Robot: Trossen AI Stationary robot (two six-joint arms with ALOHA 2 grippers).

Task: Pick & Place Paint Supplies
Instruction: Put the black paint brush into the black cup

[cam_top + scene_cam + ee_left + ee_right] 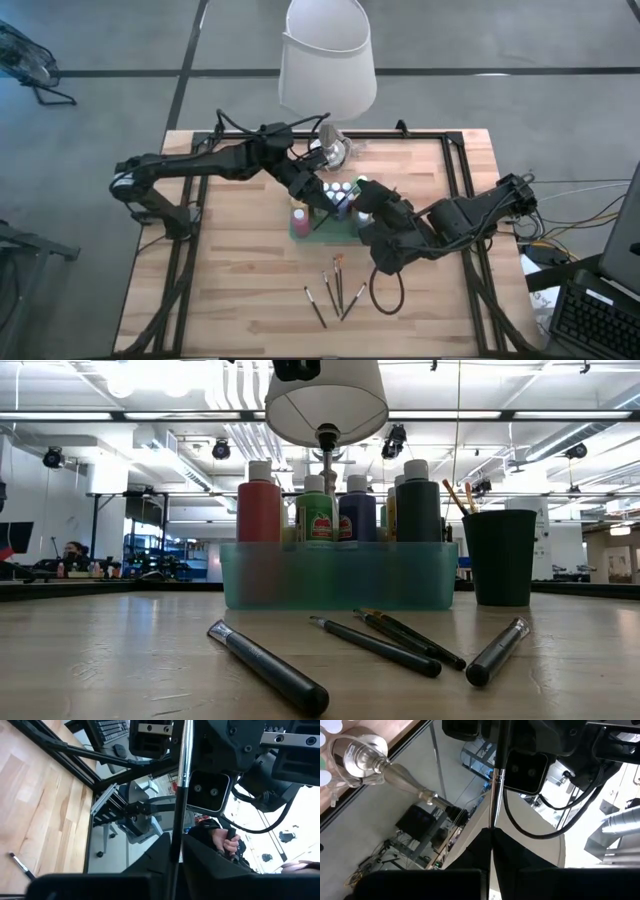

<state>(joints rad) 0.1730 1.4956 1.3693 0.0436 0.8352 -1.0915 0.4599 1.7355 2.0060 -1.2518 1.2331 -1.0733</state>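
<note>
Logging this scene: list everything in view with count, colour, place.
table: one, light wood.
lamp: one, white shade, table's far edge.
bin: one, teal, table centre.
paint bottles: at least five, red, green, blue, dark, in bin.
cup: one, black, beside bin, holding brushes.
loose paintbrushes: four, dark, before bin.
held paintbrush: one, silver ferrule, between both grippers.
left gripper: dark, shut on held paintbrush above bin.
right gripper: dark, shut on held paintbrush too.

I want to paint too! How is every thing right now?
Left gripper: shut on thin silver-collared paintbrush.
Right gripper: shut on same paintbrush.
White-capped paint bottles: upright in teal plastic tray.
Black cup: upright, holding brushes.
Loose dark brushes: flat on wooden table.
White-shaded lamp: upright.
</note>
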